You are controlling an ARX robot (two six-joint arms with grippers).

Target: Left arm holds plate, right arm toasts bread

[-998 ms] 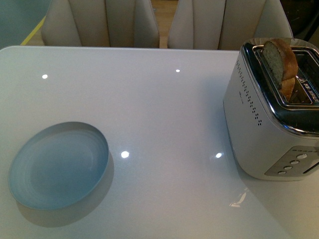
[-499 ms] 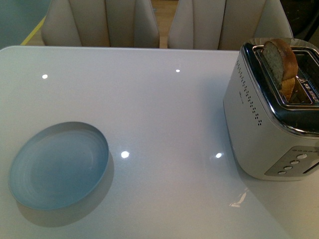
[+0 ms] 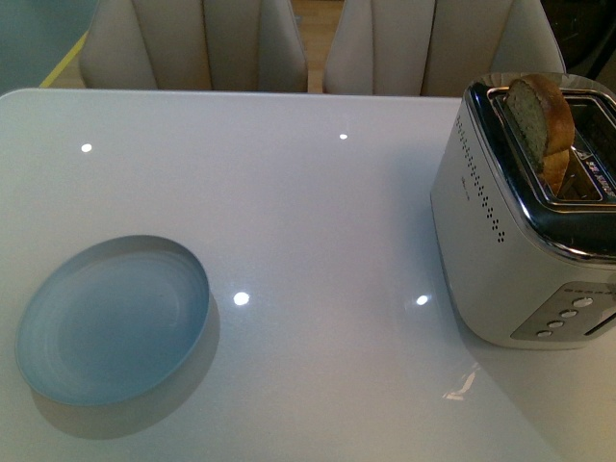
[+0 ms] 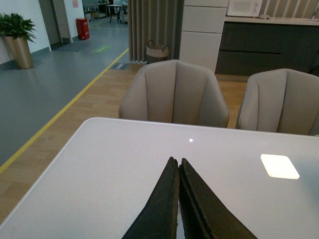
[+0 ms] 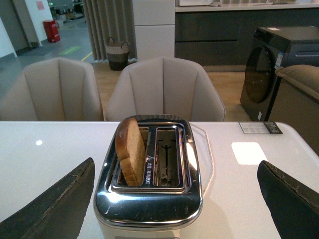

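Note:
The pale blue-grey plate (image 3: 114, 320) lies flat on the white table (image 3: 318, 221) at the front left, with nothing on it. At the right stands a silver toaster (image 3: 510, 241), and the bread (image 3: 541, 117) sticks up out of its left slot, crust showing. Neither arm appears in the front view. My left gripper (image 4: 176, 162) is shut with nothing between its dark fingers, hovering over bare table; the plate is out of its view. My right gripper (image 5: 174, 164) is open wide, its fingers (image 5: 60, 201) straddling the toaster (image 5: 149, 199) and the bread (image 5: 130, 157) from above.
Two beige chairs (image 3: 202, 43) stand behind the table's far edge. The toaster's second slot (image 5: 168, 157) holds nothing. Its buttons (image 3: 568, 313) face the front right. A small card (image 5: 259, 127) lies on the table behind the toaster.

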